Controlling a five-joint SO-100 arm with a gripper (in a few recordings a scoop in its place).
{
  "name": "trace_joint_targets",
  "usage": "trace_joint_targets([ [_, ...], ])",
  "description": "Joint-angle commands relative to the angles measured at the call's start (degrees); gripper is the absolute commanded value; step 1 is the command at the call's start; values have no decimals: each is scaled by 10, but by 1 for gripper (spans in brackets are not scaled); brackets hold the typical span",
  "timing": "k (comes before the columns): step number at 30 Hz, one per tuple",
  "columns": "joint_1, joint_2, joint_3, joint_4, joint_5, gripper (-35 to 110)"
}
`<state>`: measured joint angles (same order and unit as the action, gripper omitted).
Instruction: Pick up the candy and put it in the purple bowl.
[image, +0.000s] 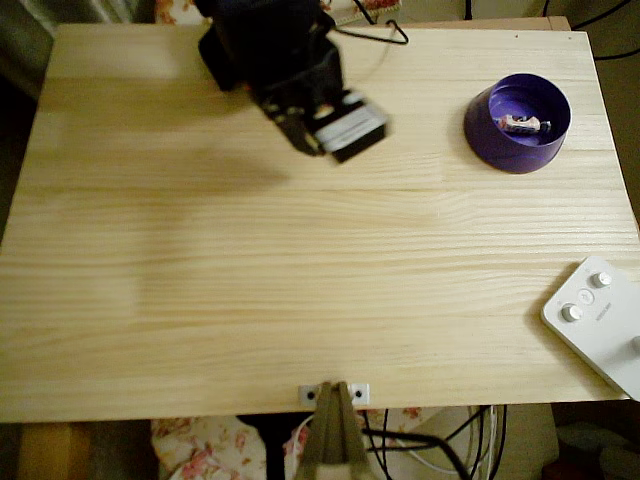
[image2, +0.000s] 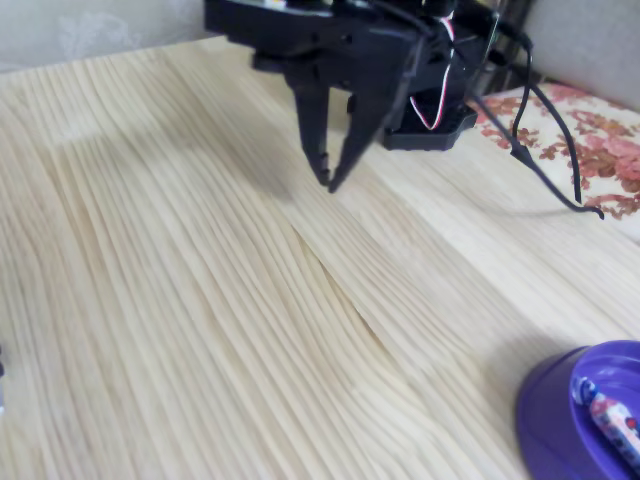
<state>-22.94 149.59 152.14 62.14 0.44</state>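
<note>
- Pale pine boards made up your surface (image: 300, 280), grain running across the overhead view, with a flowered cloth (image2: 600, 150) past its far edge in the fixed view.
- Your tool (image2: 327, 178) hung above the surface in the fixed view, its two black fingers pointing down and meeting at the tips, so the jaws were closed with nothing between them.
- In the overhead view you had the tool (image: 312, 143) near the top edge, left of centre, blurred, with a grey-and-white block on the arm just beside it.
- Black cables (image2: 540, 130) trailed from your arm across the surface toward the flowered cloth, and red and white wires showed by the arm's base.
- Your arm threw a soft shadow on the boards to its left in the overhead view.
- The purple bowl (image: 490, 128) stood upright, well apart from the tool, at the upper right of the overhead view; in the fixed view it sat at the lower right corner, cut off by the edge.
- The candy (image: 524, 124) lay inside the purple bowl, on its lighter inner floor.
- A white device with round knobs (image: 600, 320) rested at the right edge of the surface, nearer the bottom of the overhead view.
</note>
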Motion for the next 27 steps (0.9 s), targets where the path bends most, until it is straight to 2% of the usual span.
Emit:
trace_joint_targets([
  [1,69,77,36,-56,-38,0],
  [4,115,122,97,-124,-51,0],
  [7,160,172,148,-148,-55,0],
  [23,271,396,203,-13,33,0],
  [27,279,396,205,-13,44,0],
])
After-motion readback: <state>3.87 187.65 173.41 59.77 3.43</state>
